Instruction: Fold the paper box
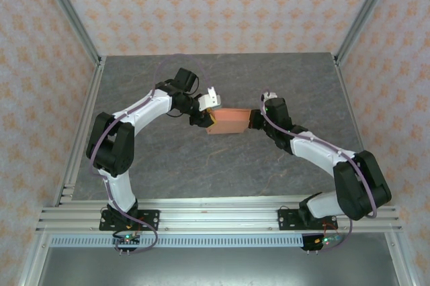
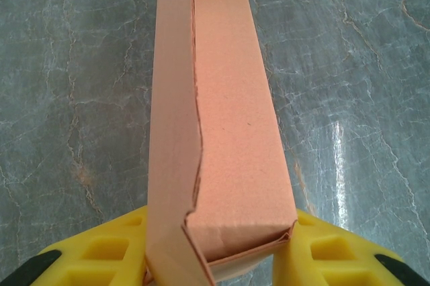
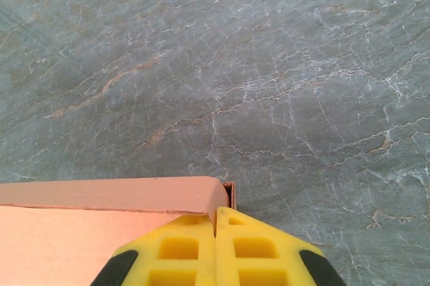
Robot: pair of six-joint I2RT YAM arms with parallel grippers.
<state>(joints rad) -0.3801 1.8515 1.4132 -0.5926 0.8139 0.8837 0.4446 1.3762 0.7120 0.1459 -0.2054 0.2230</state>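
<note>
Paper box, long axis left-right, is being grasped at left end by left fingers; clenched right fingers being pressed against right end.

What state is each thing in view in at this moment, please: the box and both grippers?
paper box: folded into a flat rectangular box, one long side flap standing slightly off, gripped at one end.
left gripper: shut on the paper box, a finger on either side of its end.
right gripper: shut, fingers pressed together, tips at the box's corner.
</note>
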